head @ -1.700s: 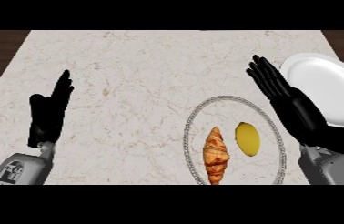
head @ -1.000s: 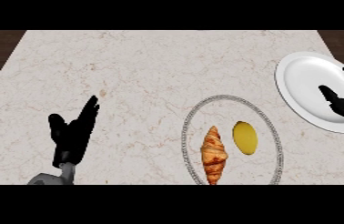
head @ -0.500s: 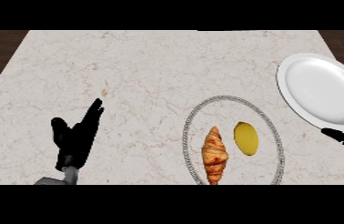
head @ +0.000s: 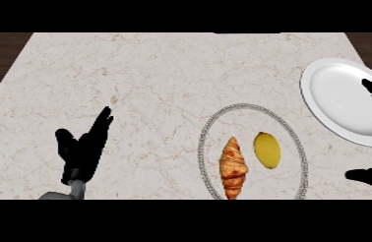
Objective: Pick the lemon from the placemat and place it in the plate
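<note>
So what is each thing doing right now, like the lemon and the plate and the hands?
Lemon: lying on the placemat, untouched, right of the croissant.
Croissant: lying on the placemat, beside the lemon.
Placemat: flat on the counter, holding both foods.
Plate: on the counter at the right edge, no food on it.
Left hand: open, fingers up, resting at lower left.
Right hand: only dark bits show at the right edge; cannot tell.

1. A pale marble desk [head: 167, 78] with faint beige veining fills nearly the whole head view.
2. Its far edge runs straight along the top of the view.
3. Dark brown wooden flooring [head: 13, 44] shows in narrow wedges beyond the desk's upper left and upper right corners.
4. Light falls evenly, with no strong shadows.
</note>
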### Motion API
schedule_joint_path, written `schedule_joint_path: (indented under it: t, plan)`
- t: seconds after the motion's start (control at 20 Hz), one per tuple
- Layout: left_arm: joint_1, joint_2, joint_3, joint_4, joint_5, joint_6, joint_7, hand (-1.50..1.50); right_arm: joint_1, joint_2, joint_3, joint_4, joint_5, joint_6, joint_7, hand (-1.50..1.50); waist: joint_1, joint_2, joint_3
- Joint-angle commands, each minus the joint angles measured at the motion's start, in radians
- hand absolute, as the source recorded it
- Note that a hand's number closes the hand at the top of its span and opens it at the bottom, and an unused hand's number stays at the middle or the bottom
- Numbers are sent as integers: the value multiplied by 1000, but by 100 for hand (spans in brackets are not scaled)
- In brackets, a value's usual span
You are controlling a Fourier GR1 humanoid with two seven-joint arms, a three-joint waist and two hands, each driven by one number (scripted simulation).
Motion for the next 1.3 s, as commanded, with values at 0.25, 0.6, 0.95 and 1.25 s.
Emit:
schedule_joint_path:
  t: [0.25, 0.6, 0.95, 1.25]
  plan:
    - [-7, -33, 5, 77, -14, -36, 3, 0, -87, 100, 216, -178, 211, -7, 365, -150, 7, 8, -5]
    - [46, -18, 24, -6, -11, -62, 25, 0, -136, 264, 378, -78, 389, 1, 455, -150, 13, 8, -4]
    - [26, -38, 41, -6, -45, -63, 80, 0, -121, 326, 334, -96, 394, 85, 459, -150, 5, 7, -4]
    - [37, -36, 76, -8, -33, -99, 69, 0, -169, 389, 363, 33, 521, 81, 448, -150, 9, 8, -4]
